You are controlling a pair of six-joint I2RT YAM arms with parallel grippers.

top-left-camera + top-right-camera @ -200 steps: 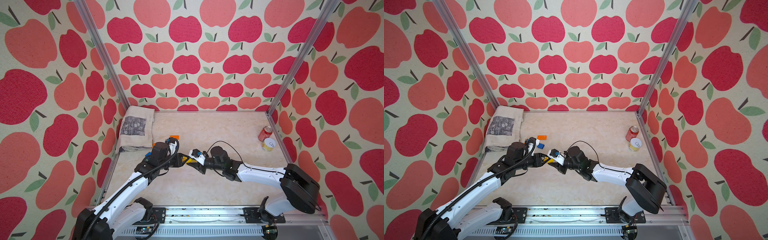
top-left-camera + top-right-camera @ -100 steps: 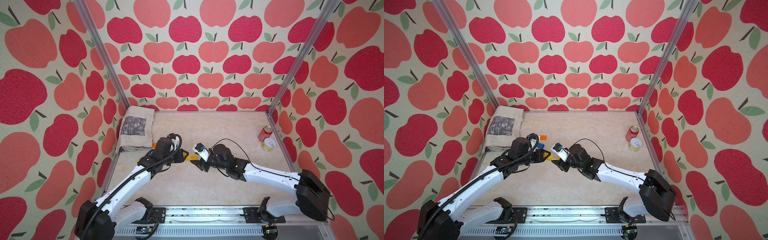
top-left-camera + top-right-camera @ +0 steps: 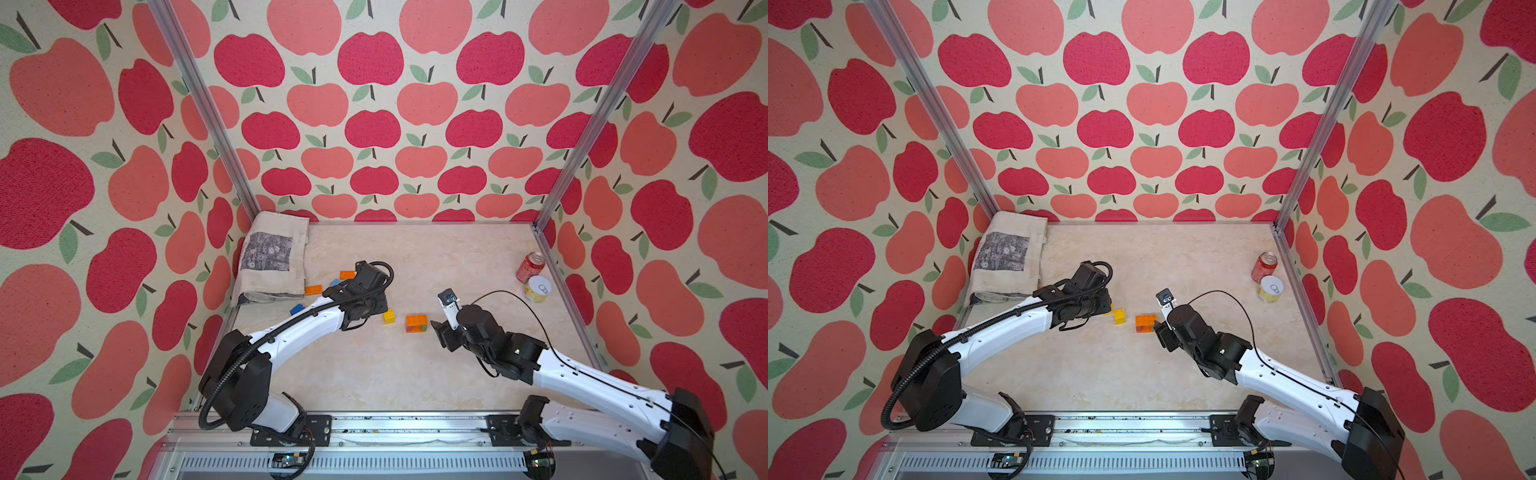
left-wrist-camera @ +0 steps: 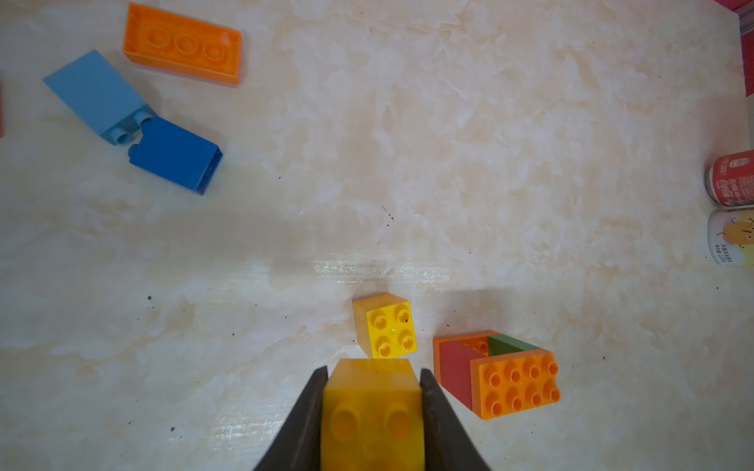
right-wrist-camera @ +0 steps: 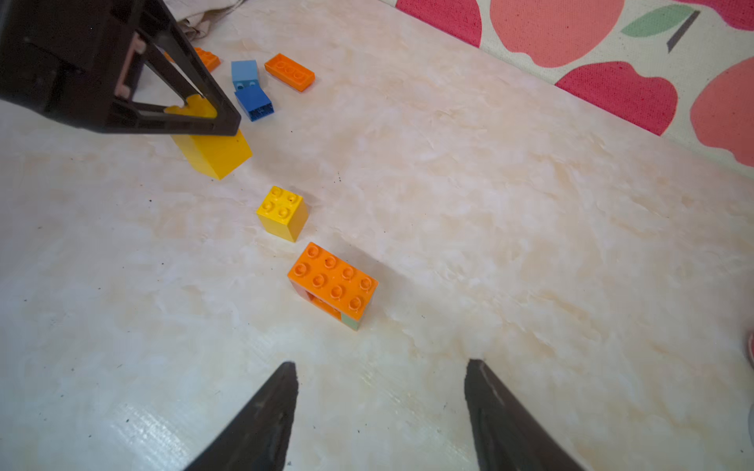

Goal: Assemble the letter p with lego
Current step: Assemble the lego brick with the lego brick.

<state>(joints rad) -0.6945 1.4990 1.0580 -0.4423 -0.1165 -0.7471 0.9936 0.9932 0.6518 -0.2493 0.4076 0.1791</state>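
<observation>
Left gripper (image 4: 373, 371) clamps a yellow brick (image 4: 373, 416); right gripper (image 5: 380, 363), jaws apart and empty, stands nearer the orange block (image 5: 332, 281); yellow cube (image 5: 281, 212) lies between block and held brick.

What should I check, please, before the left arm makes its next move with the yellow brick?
1. Grip: the left gripper is shut on the tall yellow brick: ok.
2. The right gripper is open and holds nothing: ok.
3. The orange-topped block rests studs up on the table, touched by neither gripper: ok.
4. The small yellow brick stands studs up, apart from that block: ok.
5. Underside of the held brick unobstructed: cannot tell, it is hidden.
</observation>
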